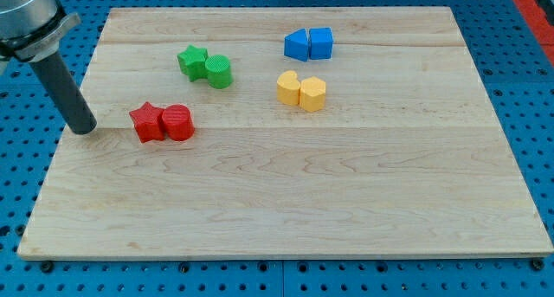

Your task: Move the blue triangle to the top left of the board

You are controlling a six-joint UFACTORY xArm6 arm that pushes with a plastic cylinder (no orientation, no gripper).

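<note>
Two blue blocks sit side by side near the view's top, right of centre: the left one [297,45] looks like the blue triangle, the right one [321,43] like a cube. My tip [83,128] rests on the board near its left edge, far to the left of and below the blue blocks. It stands just left of the red star [147,122], with a small gap between them.
A red cylinder-like block [177,122] touches the red star. A green star [192,61] and green cylinder [218,71] sit upper left of centre. Two yellow blocks [288,87] [312,93] lie below the blue pair. The wooden board [286,202] lies on a blue perforated table.
</note>
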